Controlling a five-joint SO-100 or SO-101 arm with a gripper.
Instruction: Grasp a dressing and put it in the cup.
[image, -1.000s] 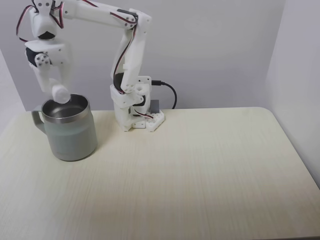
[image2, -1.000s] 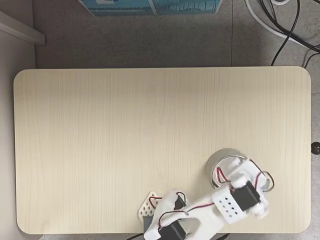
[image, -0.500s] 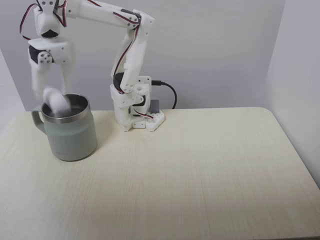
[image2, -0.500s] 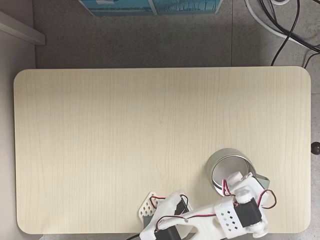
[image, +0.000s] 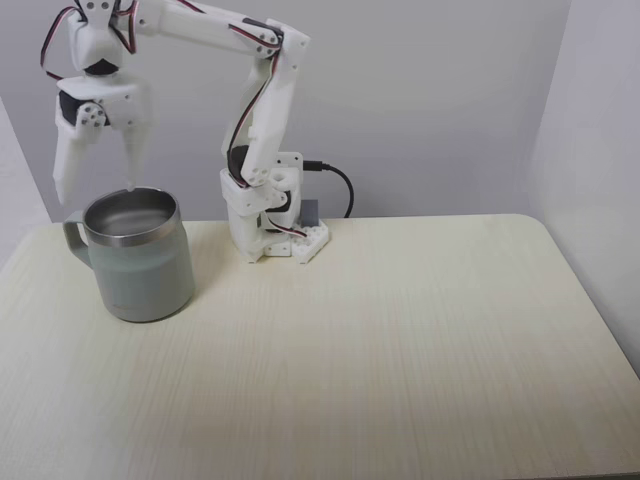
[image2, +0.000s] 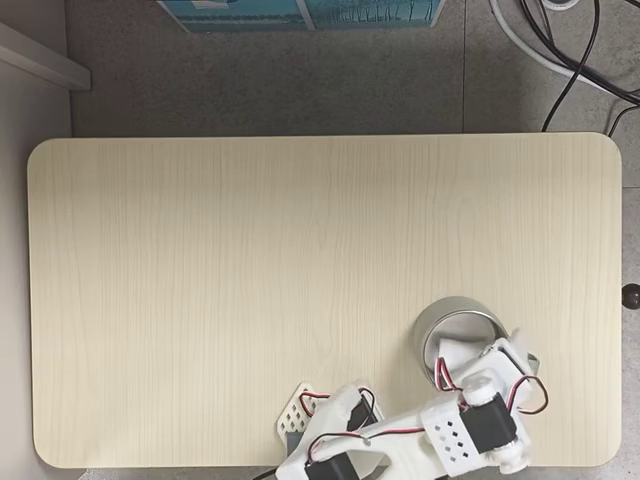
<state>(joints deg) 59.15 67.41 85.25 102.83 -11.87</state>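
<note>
I look at the side fixed view first, and I see my white arm (image: 262, 110) bent up high and over to the left, with its base (image: 275, 225) sitting at the back of the pale wood table (image: 380, 340). The gripper (image: 96, 190) hangs just above the cup (image: 138, 255), and its 2 fingers (image: 67, 165) point down and stand spread far apart with nothing between them. One finger tip is over the back rim of the cup and the other is off to the left, above the handle (image: 73, 238). The cup is a big grey-green mug with a shiny metal rim, and it stands upright near the left side of the table in this view. I can see into the top of it a little, but only dark shiny metal shows there, so I cannot tell from here if the dressing lies inside. A black cable (image: 338, 185) runs from the base toward the wall. In the fixed view from above, the cup (image2: 452, 318) sits near the bottom right part of the table (image2: 250, 280), and the arm (image2: 400, 445) reaches over it from the bottom edge. The gripper (image2: 478, 352) covers part of the cup's mouth here. A white shape shows inside the rim, but I cannot tell if it is the dressing or a finger. Red wires (image2: 445, 378) loop along the wrist.
</note>
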